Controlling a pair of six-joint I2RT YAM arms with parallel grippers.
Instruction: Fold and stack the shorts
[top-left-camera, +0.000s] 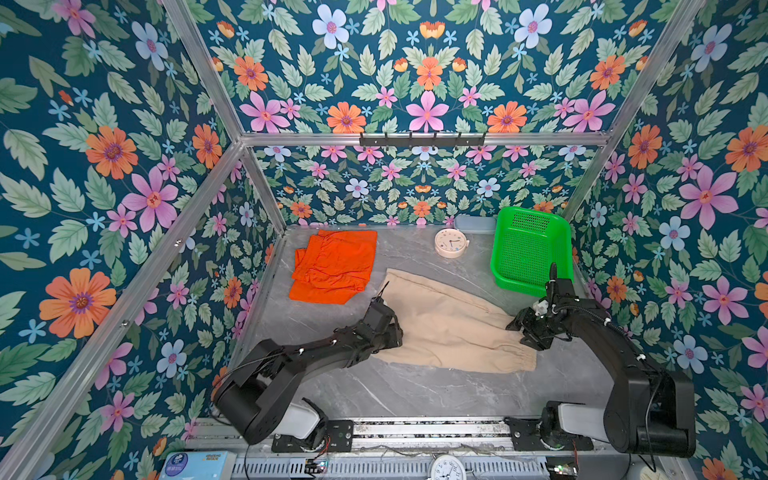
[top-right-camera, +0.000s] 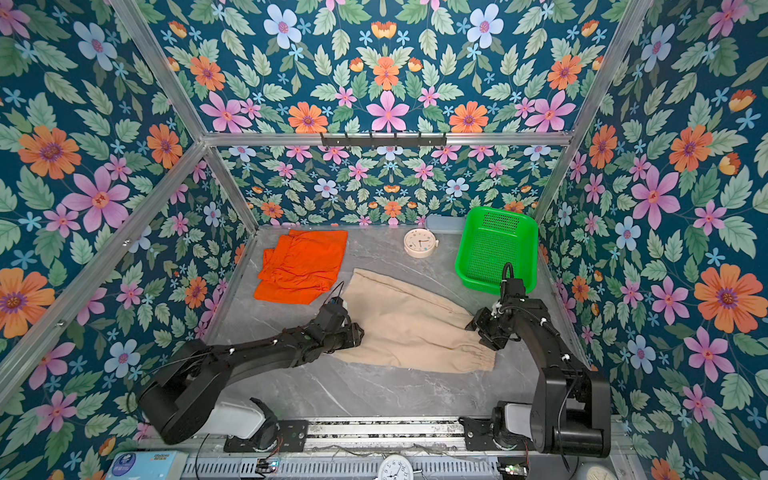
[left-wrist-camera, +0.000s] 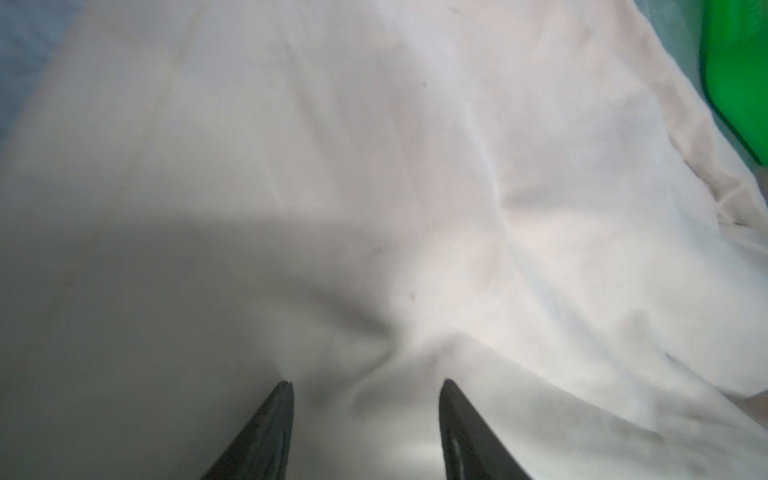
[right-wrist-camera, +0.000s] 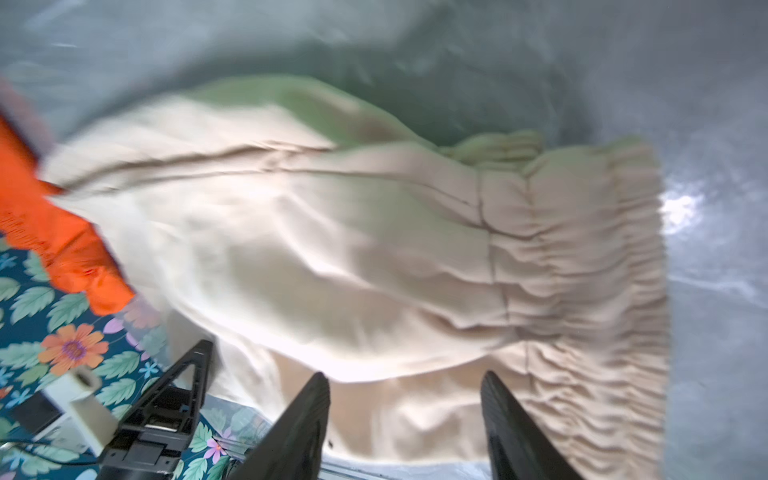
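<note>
folded shorts (top-left-camera: 334, 266) behind-left of spread shorts (top-left-camera: 449, 324), basket (top-left-camera: 528, 249) right, clock (top-left-camera: 451, 243) behind

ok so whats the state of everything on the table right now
orange shorts: folded, lying flat
beige shorts: spread out flat
basket: empty
clock: lying face up
left gripper: open, over beige shorts
right gripper: open, by their waistband

Both top views are bright, evenly lit from overhead and sharp, stretching toward the edges. My left wrist view is soft and washed out: the beige shorts (left-wrist-camera: 415, 166) look almost white, a broad shadow darkening one half. My right wrist view smears with motion blur; glare spots the surface (right-wrist-camera: 681, 212).
</note>
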